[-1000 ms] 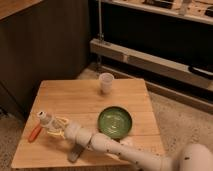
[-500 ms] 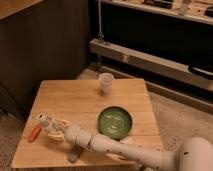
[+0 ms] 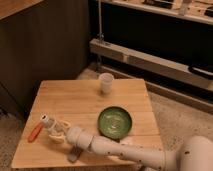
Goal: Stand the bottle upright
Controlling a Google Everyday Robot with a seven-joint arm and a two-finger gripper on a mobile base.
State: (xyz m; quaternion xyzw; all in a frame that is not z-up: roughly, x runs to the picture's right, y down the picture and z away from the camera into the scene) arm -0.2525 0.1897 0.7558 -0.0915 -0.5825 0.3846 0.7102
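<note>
The bottle is pale, with a round white cap pointing up and to the left. It is tilted over the front left part of the wooden table. My gripper is at the bottle's lower end and is shut on it. My white arm reaches in from the lower right along the table's front edge. The bottle's base is hidden by the gripper.
An orange carrot-like piece lies just left of the bottle near the table's left edge. A flat grey bar lies under my arm at the front edge. A green bowl sits mid-right. A translucent white cup stands at the back.
My gripper and the bottle have shifted only slightly near the carrot-like piece. The bottle's cap end now stands a little lower. Nothing else moved.
</note>
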